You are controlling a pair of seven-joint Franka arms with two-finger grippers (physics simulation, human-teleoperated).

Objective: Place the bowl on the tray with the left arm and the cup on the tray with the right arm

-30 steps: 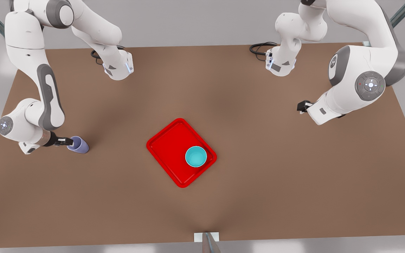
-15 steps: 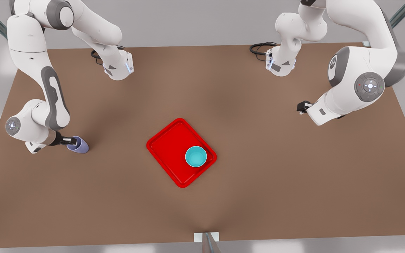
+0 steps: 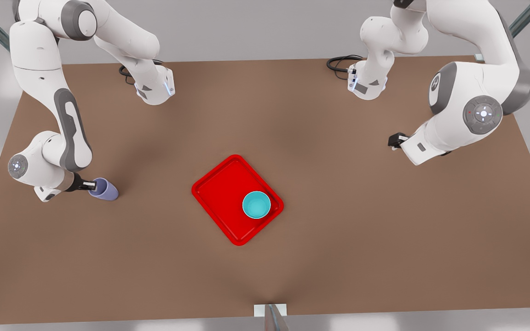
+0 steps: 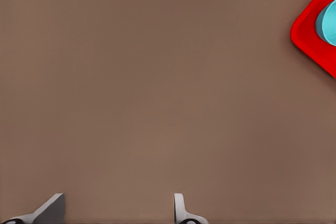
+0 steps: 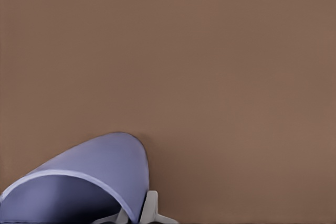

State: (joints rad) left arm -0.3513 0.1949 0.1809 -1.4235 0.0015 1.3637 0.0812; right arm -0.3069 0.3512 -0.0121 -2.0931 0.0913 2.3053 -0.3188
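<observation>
While the teal bowl (image 3: 256, 205) sits in the red tray (image 3: 219, 188) at the desk's (image 3: 338, 239) centre, the right pincer (image 3: 91, 185) at the frame's left grips the lavender cup's (image 3: 104, 189) rim, and the left pincer (image 3: 394, 139) at right hangs spread and empty.

Front view high, angled down over table (image 3: 338, 257); wrist views low, near tabletop.

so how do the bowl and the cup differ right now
The bowl is teal, wide and shallow; the cup is lavender and narrower. The bowl sits free on the red tray; the cup is off it, on the table, with the right claw at its rim. Both are plain and handleless.
</observation>
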